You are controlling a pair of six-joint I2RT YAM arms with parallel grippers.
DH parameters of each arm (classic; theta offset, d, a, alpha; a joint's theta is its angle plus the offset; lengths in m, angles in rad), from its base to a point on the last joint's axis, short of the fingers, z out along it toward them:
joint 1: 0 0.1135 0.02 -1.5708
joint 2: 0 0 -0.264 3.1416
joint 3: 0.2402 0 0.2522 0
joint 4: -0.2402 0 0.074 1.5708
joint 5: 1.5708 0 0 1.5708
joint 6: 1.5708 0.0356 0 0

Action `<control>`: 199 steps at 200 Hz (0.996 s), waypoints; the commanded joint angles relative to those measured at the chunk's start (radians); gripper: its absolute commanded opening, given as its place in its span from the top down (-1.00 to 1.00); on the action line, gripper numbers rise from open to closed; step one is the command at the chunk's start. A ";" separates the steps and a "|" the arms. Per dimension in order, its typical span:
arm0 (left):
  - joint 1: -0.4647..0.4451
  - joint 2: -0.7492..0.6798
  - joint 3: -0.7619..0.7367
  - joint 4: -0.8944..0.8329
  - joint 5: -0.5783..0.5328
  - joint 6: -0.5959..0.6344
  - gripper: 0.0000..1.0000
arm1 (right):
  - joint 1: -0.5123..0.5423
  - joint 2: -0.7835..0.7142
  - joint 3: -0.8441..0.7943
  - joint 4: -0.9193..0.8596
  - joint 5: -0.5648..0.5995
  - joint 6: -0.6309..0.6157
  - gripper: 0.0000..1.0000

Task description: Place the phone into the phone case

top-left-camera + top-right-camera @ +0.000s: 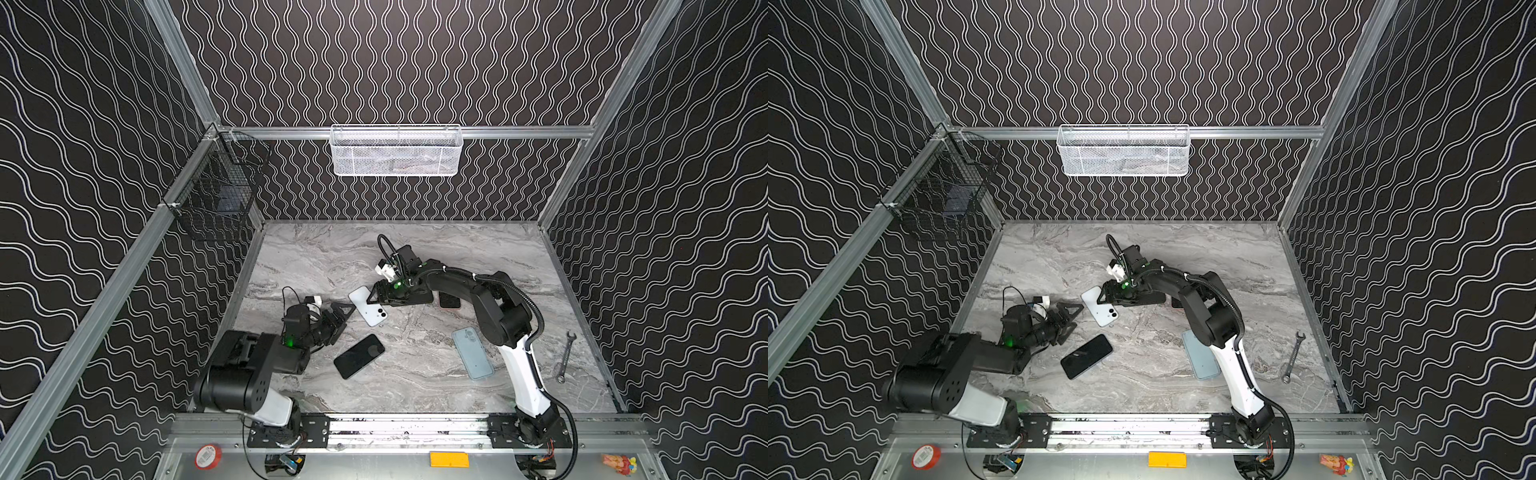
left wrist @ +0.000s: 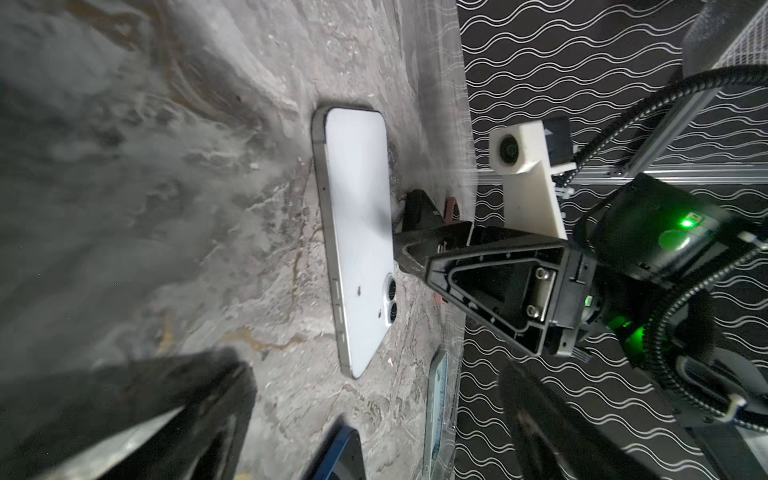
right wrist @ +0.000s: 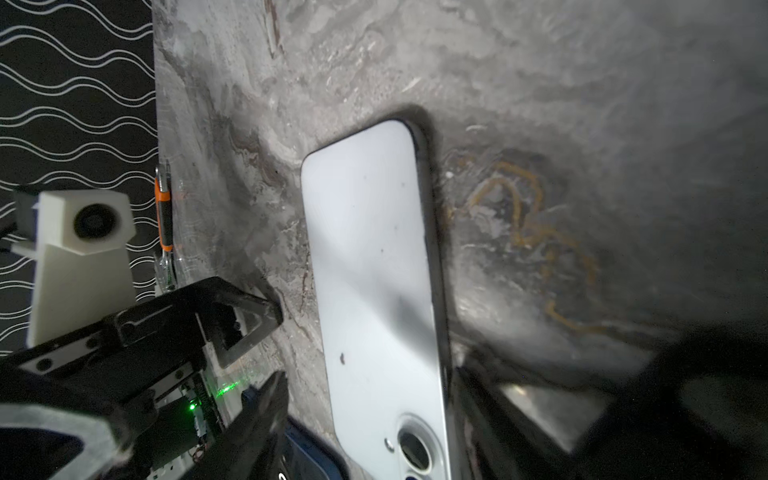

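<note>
Desk (image 1: 316, 257), grey marble pattern, mid-frame: flat phones, 1 white phone (image 1: 368, 306) back up showing 2 lenses, 1 black phone (image 1: 359, 356) screen up just below it, 1 dark phone with a reddish edge right of the right tool; 1 pale blue translucent phone case (image 1: 472, 353) lower right, apart from them; 1 metal wrench (image 1: 566, 356) far right. Containers: 1 white mesh basket (image 1: 396, 150) on the back rail, contents unclear; 1 black wire basket (image 1: 216, 195) upper left, 1 dark block (image 1: 226, 199) inside. Tools, 2: left tool (image 1: 344, 321) spread wide, empty, left of the white phone; right tool (image 1: 374, 293) spread at its right edge, pinching nothing.

Glossy white phone (image 1: 370, 312), smooth marbled tabletop (image 1: 324, 257) (perhaps laminate), metal wrench (image 1: 566, 357).
</note>
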 commanded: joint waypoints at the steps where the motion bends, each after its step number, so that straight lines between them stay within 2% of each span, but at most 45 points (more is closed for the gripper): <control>1: 0.001 0.109 -0.010 0.211 0.008 -0.082 -0.92 | 0.002 0.012 -0.003 0.018 -0.029 0.040 -0.30; 33: 0.001 0.364 -0.027 0.562 0.002 -0.191 -0.96 | -0.002 0.041 0.026 0.034 -0.069 0.069 -0.31; 52: 0.000 0.431 -0.025 0.566 -0.003 -0.189 -0.97 | -0.013 0.045 0.015 0.060 -0.099 0.094 -0.31; 83: 0.000 0.386 -0.029 0.549 -0.019 -0.167 -0.97 | -0.026 0.045 -0.001 0.090 -0.122 0.121 -0.31; 111: 0.000 0.381 -0.017 0.449 -0.026 -0.172 -0.94 | -0.028 0.051 0.016 0.080 -0.116 0.127 -0.31; 154: -0.001 0.315 -0.001 0.216 -0.049 -0.116 -0.93 | -0.028 0.055 0.027 0.060 -0.105 0.135 -0.31; 199: -0.011 0.127 0.083 -0.181 -0.118 -0.005 -0.95 | -0.029 0.062 0.031 0.072 -0.113 0.153 -0.32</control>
